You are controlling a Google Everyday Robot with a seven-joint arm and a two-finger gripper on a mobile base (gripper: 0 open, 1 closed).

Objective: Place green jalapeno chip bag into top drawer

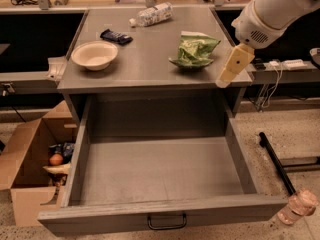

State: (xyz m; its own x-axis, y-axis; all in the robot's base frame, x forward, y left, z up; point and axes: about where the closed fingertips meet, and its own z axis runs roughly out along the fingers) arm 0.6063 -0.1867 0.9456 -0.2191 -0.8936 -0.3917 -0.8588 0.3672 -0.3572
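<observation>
Claw: the claw (227, 74) hung over the right front corner of the counter (150, 64), tilted down and to the left. We could not tell if it was spread or pressed together.
Green jalapeno chip bag: the green jalapeno chip bag (194, 50) lay on the right part of the counter, near the claw but apart from it.
Top drawer: the top drawer (160, 211) stood pulled out below the counter. We saw its flat grey bottom and the small dark handle (166, 221) on its front panel.
Other things on the counter: a pale bowl (94, 55) was at the left, a dark blue wrapper (116, 36) just behind it, and a white-and-grey bottle (151, 15) at the far edge.
Floor: an open cardboard box (25, 159) stood to the left of the drawer.
</observation>
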